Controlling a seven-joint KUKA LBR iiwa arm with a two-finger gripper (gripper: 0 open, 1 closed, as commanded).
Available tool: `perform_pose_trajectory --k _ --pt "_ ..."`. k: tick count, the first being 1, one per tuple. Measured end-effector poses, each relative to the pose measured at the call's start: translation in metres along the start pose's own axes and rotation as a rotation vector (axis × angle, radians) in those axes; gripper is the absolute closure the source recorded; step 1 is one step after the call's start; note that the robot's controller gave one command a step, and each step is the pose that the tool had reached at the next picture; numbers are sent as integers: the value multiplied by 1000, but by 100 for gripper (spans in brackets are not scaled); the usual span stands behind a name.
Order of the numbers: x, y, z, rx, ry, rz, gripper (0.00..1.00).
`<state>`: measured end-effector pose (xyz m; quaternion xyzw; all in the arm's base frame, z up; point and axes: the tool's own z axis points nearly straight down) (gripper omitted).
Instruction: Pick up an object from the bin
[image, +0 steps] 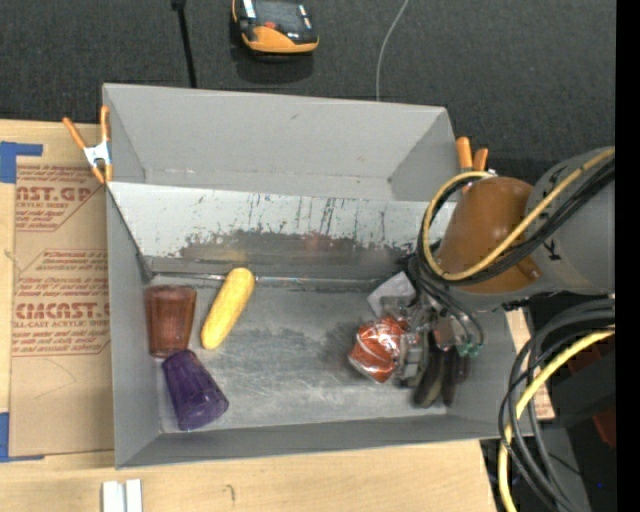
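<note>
My gripper (438, 392) is low in the bin's right front corner. Right beside it on its left lies a red and orange crumpled packet in clear wrap (376, 351), touching the gripper's side; whether it is held is unclear. A bit of clear wrap (392, 295) sticks up just behind the packet.
At the bin's left side lie a yellow corn-cob-shaped thing (228, 306), a brown-red translucent cup (171, 319) and a purple cup (192, 391) on its side. The arm with its orange cover and yellow cables hangs over the right rim.
</note>
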<state>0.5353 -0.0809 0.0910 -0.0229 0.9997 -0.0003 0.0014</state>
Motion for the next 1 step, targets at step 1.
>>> perform_pose_trajectory --k 1 --pt "1 0 -8 0 2 0 100"
